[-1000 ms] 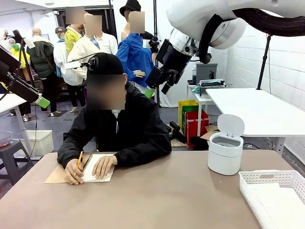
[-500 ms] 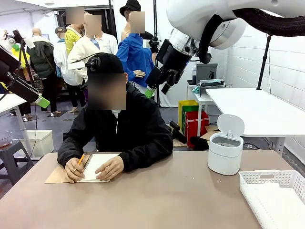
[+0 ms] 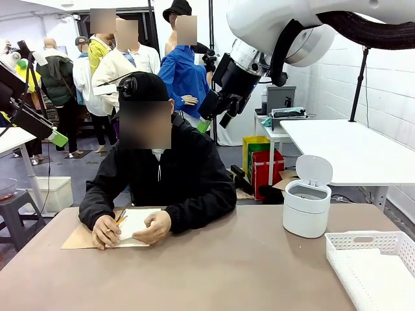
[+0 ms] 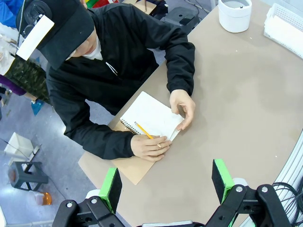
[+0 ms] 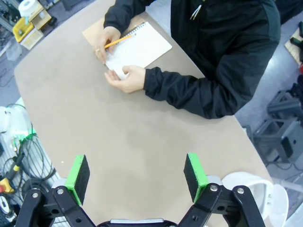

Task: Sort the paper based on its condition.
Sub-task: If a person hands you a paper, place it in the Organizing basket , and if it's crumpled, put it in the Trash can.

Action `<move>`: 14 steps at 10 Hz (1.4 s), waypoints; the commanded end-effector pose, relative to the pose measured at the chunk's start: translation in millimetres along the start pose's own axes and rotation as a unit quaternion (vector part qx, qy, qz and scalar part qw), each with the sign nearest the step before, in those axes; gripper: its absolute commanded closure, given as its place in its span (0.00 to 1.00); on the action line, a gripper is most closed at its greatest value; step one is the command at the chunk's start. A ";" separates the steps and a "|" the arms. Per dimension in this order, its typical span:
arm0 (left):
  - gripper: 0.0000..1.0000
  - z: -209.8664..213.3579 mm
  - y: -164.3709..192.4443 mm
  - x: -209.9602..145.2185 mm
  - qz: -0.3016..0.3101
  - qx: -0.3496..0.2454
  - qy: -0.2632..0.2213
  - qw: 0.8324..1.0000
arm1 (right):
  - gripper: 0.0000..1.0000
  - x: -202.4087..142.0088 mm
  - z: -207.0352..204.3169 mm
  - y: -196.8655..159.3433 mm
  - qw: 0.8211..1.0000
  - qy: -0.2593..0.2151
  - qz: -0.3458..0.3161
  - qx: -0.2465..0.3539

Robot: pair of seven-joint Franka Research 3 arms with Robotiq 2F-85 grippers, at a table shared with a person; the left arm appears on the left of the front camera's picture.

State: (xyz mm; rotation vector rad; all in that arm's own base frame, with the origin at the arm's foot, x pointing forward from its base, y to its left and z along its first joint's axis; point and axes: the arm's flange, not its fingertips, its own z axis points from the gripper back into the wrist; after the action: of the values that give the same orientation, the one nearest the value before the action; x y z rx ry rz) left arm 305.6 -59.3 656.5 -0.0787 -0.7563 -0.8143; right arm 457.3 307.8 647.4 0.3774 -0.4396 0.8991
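Note:
Loose paper is out of view. A spiral notebook [image 4: 151, 115] lies open at a white page on a tan cover at the table's far left, in front of a seated person. One hand [image 4: 149, 145] holds a yellow pencil on it; the other hand [image 4: 183, 108] curls the page's near corner up. The notebook [image 5: 139, 45] and both hands also appear in the right wrist view. My left gripper [image 4: 166, 183] hangs open high above the table, nothing between its green pads. My right gripper [image 5: 137, 176] is open too, high over the bare table middle.
A white bin [image 3: 306, 208] with its lid up stands at the far right of the table. A white slatted basket [image 3: 363, 237] sits at the near right corner. Both arms are raised well above the tabletop [image 3: 214, 265]. Mannequins stand farther back.
The person's pencil hand slid slightly to the right, and the other hand moved onto the page's corner and curled it. Neither gripper moved.

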 end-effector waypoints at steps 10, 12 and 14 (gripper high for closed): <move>0.00 0.3 0.1 0.1 0.000 0.000 -0.001 1.000 | 0.00 -0.2 1.1 -0.9 1.000 -0.002 -0.004 0.005; 0.00 0.3 0.1 0.1 0.000 0.000 -0.001 1.000 | 0.00 -0.2 1.1 -0.9 1.000 -0.002 -0.004 0.005; 0.00 0.3 0.1 0.1 0.000 0.000 -0.001 1.000 | 0.00 -0.2 1.1 -0.9 1.000 -0.002 -0.004 0.005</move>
State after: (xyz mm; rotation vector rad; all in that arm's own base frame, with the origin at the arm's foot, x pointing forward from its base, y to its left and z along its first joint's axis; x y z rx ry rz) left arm 305.6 -59.3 656.5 -0.0787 -0.7563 -0.8143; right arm 457.3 307.8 647.4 0.3774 -0.4396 0.8991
